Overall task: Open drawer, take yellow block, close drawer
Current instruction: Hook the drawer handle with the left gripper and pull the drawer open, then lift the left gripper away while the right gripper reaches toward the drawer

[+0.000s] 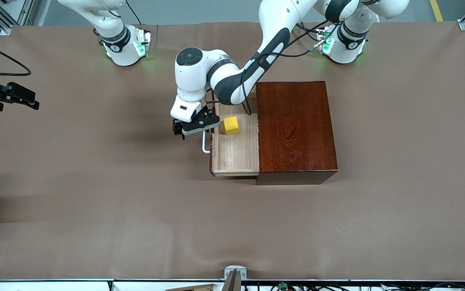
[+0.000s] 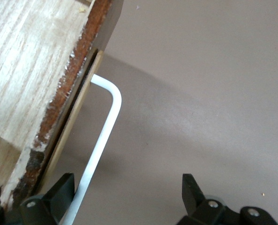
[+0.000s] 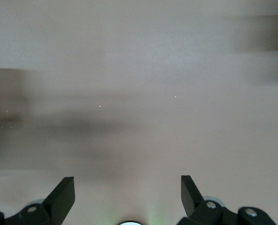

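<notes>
The drawer (image 1: 235, 141) is pulled out of the brown box (image 1: 295, 129), and the yellow block (image 1: 231, 125) (a small plain cube) sits inside. The left end effector (image 1: 196, 127) is wide open by the white handle (image 1: 205, 144), holding nothing. The right end effector (image 3: 127, 194) waits wide open over the worktop (image 1: 95, 182).

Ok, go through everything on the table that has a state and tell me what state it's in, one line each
Dark reddish-brown wooden box's drawer: pulled open, pale interior exposed.
White U-shaped handle: free, nothing clamped on it.
Small yellow cube: resting in the drawer, not held.
Left gripper: open, over the handle, fingers apart with the handle beside one of them.
Right gripper: open, empty, waiting over bare table.
</notes>
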`<state>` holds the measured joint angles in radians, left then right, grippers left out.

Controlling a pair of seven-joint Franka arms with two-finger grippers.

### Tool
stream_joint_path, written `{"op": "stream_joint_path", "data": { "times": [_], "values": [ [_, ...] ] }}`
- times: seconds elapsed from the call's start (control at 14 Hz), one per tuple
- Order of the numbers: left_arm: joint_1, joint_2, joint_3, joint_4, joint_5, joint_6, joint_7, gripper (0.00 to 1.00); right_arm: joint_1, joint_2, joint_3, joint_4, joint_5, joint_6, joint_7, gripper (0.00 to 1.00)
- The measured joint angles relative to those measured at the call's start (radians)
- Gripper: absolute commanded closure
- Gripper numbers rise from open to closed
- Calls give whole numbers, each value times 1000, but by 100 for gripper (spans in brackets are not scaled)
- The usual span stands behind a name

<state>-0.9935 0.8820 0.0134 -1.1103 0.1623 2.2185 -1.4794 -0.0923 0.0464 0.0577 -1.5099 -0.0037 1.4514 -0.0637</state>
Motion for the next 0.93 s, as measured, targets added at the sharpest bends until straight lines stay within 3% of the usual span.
{"op": "stream_joint_path", "data": {
  "times": [0.64,0.93],
  "values": [
    [-4,-3,22,22,1,-8,-5,0,-6,26,-1,0,-1,17,0,0],
    [-12,-76,25,48,1,-122,21,0,-6,26,-1,0,-1,17,1,0]
  ]
}}
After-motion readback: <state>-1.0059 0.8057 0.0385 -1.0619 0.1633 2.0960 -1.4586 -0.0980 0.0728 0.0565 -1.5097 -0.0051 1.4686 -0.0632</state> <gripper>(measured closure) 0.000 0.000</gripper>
